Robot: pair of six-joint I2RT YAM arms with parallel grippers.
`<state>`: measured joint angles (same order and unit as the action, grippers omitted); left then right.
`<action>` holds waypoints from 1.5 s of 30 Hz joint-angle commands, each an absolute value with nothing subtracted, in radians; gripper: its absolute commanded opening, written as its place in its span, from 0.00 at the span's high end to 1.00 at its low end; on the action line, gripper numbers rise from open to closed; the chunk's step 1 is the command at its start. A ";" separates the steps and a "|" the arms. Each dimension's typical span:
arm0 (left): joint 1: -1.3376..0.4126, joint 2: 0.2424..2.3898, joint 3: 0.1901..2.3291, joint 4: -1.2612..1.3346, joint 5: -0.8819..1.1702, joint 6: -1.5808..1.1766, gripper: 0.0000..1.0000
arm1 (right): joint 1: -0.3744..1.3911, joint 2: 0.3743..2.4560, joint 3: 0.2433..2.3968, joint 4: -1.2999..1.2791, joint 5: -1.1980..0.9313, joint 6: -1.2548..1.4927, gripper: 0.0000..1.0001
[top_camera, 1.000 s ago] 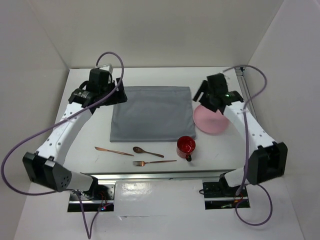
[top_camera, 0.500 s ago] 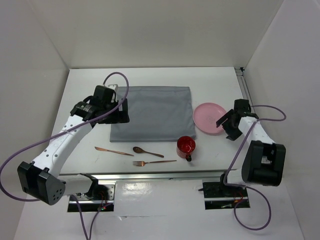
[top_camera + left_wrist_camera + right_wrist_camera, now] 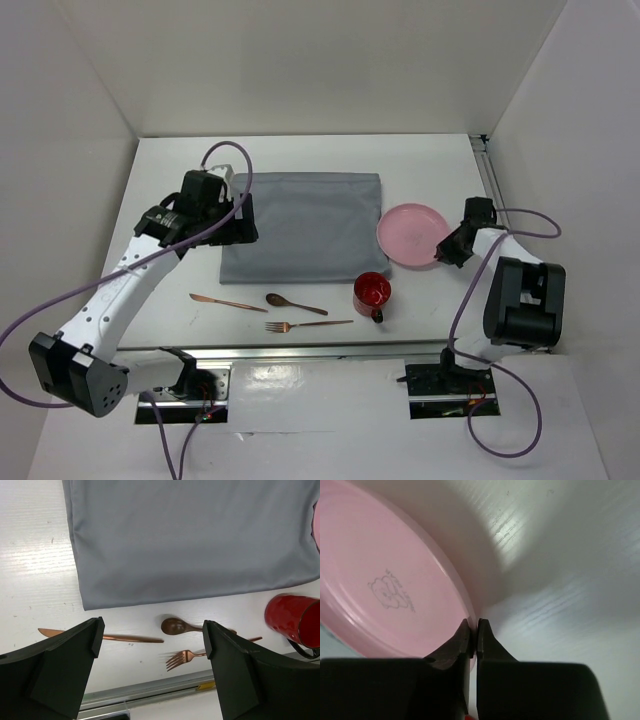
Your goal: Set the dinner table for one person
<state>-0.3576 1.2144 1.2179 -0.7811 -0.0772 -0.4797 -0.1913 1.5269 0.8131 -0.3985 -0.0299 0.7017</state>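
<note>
My right gripper [image 3: 449,247] is shut on the right rim of the pink plate [image 3: 410,235], which lies on the white dinner table [image 3: 300,150] just right of the grey mat [image 3: 305,225]. In the right wrist view the fingertips [image 3: 465,632] pinch the plate [image 3: 385,580] edge. My left gripper [image 3: 243,218] hangs open over the mat's left edge, holding nothing. Through its wide jaws [image 3: 150,630] I see the mat [image 3: 190,540], a copper knife [image 3: 125,638], spoon [image 3: 175,626] and fork [image 3: 182,657].
A red mug [image 3: 372,292] stands below the mat's right corner, close to the plate; it also shows as the red mug [image 3: 292,620] at the wrist view's right edge. Knife [image 3: 228,302], spoon [image 3: 295,303] and fork [image 3: 308,325] lie near the front rail [image 3: 320,350].
The right arm swung down to the plate's right side and its gripper shut on the rim; the plate shifted slightly left. The left gripper came forward over the mat's left edge and opened wide.
</note>
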 commanded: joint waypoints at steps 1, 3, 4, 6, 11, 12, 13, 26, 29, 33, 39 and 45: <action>-0.357 1.183 1.238 -0.749 -0.049 -0.500 0.01 | -0.198 1.435 0.865 -0.440 0.072 0.696 1.00; -0.357 1.183 1.238 -0.758 -0.076 -0.514 0.01 | -0.189 1.335 0.888 -0.482 0.106 0.706 1.00; -0.357 1.183 1.238 -0.747 -0.086 -0.514 0.01 | -0.178 1.294 0.897 -0.482 0.138 0.706 1.00; -0.357 1.155 1.178 -0.703 -0.086 -0.523 0.01 | -0.127 1.186 0.922 -0.457 0.138 0.677 1.00; -0.357 1.137 1.137 -0.684 -0.086 -0.561 0.01 | 0.009 1.242 1.121 -0.518 0.060 0.643 1.00; -0.345 1.126 1.147 -0.695 -0.086 -0.572 0.01 | 0.049 1.296 1.147 -0.518 0.060 0.643 1.00; -0.331 1.126 1.147 -0.709 -0.086 -0.583 0.01 | 0.090 1.324 1.167 -0.509 0.048 0.643 1.00; -0.331 1.092 1.224 -0.776 -0.169 -0.565 0.01 | 0.445 1.900 1.534 -0.486 -0.104 0.707 1.00; -0.331 1.083 1.200 -0.785 -0.169 -0.565 0.01 | 0.445 1.956 1.546 -0.462 -0.104 0.756 1.00; -0.331 1.083 1.200 -0.785 -0.160 -0.565 0.01 | 0.445 2.000 1.526 -0.443 -0.115 0.775 1.00; -0.331 1.072 1.177 -0.775 -0.135 -0.565 0.01 | 0.445 2.068 1.552 -0.509 -0.077 0.796 0.83; -0.331 1.091 1.177 -0.775 -0.104 -0.555 0.01 | 0.445 2.088 1.612 -0.552 -0.039 0.796 0.40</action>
